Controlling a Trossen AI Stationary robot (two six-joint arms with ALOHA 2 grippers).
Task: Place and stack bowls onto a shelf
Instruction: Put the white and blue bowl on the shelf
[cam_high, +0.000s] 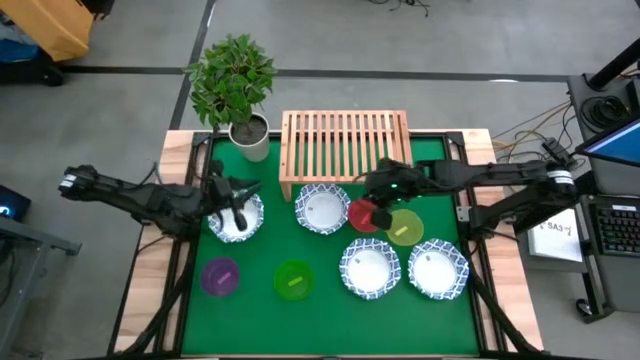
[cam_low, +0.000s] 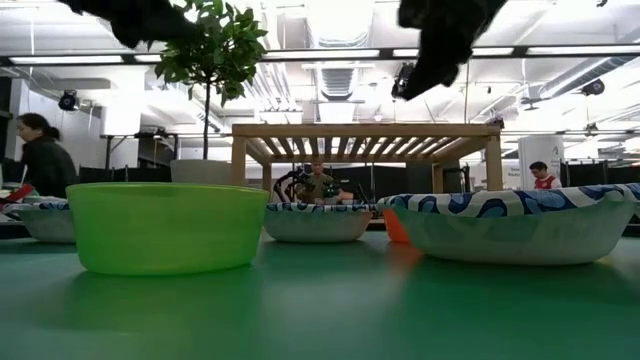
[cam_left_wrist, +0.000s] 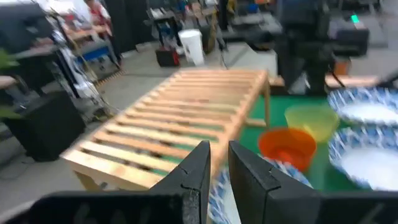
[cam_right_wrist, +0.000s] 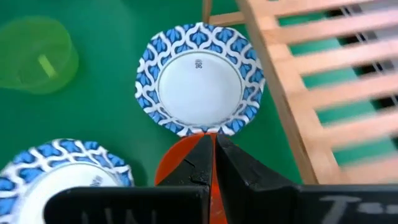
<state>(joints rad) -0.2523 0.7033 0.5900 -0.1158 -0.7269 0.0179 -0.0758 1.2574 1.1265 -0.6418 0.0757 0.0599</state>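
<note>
- High view: the shelf (cam_high: 345, 147) stood at the far edge of the table (cam_high: 330, 305) with nothing on its slats, so I judged stacking had not yet begun. Four patterned bowls lay on the green mat: one under the left gripper (cam_high: 237, 211), one just before the shelf (cam_high: 322, 208), two nearer the front (cam_high: 369, 268) and (cam_high: 438, 268). The red bowl (cam_high: 362, 216) and yellow-green bowl (cam_high: 405, 226) sat touching; the purple bowl (cam_high: 220, 276) and green bowl (cam_high: 293, 280) were near the front left. All bowls looked empty. A potted plant (cam_high: 237, 88) stood left of the shelf.
- High view: the right gripper (cam_high: 381, 208) sat over the red bowl.
- Low view: the green bowl (cam_low: 167, 226) and a patterned bowl (cam_low: 520, 227) filled the foreground, the shelf (cam_low: 366, 145) behind them; a person (cam_low: 38, 158) was in the room at left.
- Left wrist view: the left gripper (cam_left_wrist: 213, 167) had its fingers nearly together with a narrow gap, holding nothing I could see; shelf (cam_left_wrist: 180, 118) ahead.
- Right wrist view: the right gripper (cam_right_wrist: 211, 163) had its fingers pressed together above the red bowl (cam_right_wrist: 177, 168).
- Judgement: the step was picking the patterned bowl just before the shelf; next calls for opening the right gripper and reaching for it.
</note>
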